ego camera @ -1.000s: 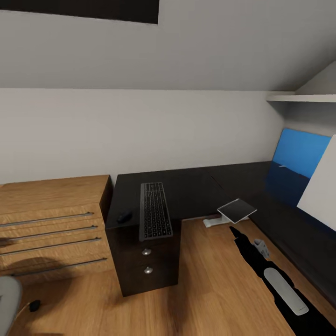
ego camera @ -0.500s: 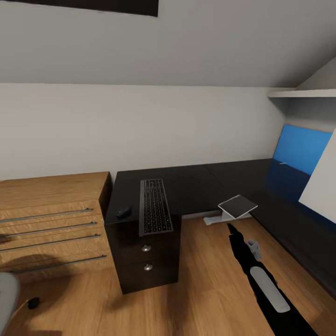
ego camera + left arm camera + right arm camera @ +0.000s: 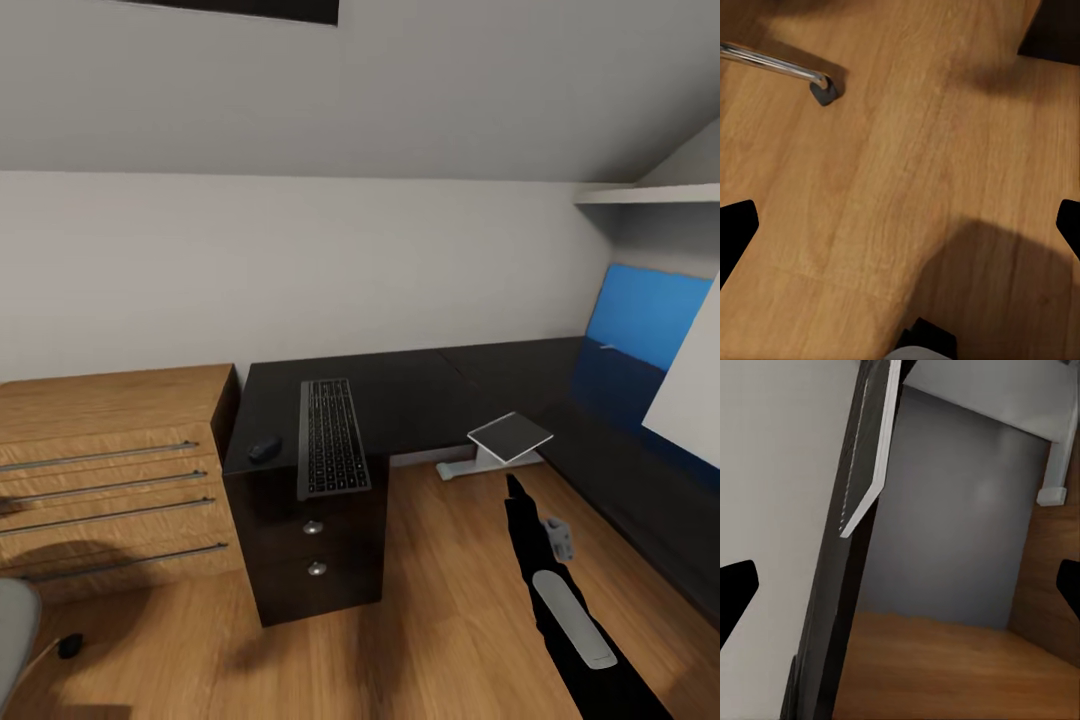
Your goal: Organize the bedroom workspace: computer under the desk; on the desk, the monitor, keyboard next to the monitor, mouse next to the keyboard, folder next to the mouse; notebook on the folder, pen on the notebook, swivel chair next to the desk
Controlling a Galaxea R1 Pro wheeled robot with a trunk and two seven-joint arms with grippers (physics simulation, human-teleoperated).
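On the glossy black L-shaped surface (image 3: 420,395) lie a slim dark grey keyboard with black keys (image 3: 331,450) overhanging its front edge, and a small dark oval mouse (image 3: 265,448) just beside it at 9 o'clock. Both hands, left (image 3: 900,225) and right (image 3: 900,585), are spread wide, holding nothing.

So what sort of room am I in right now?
Probably a home office corner under a sloped ceiling: an L-shaped black desk carrying a keyboard and mouse, a wooden drawer cabinet beside it.
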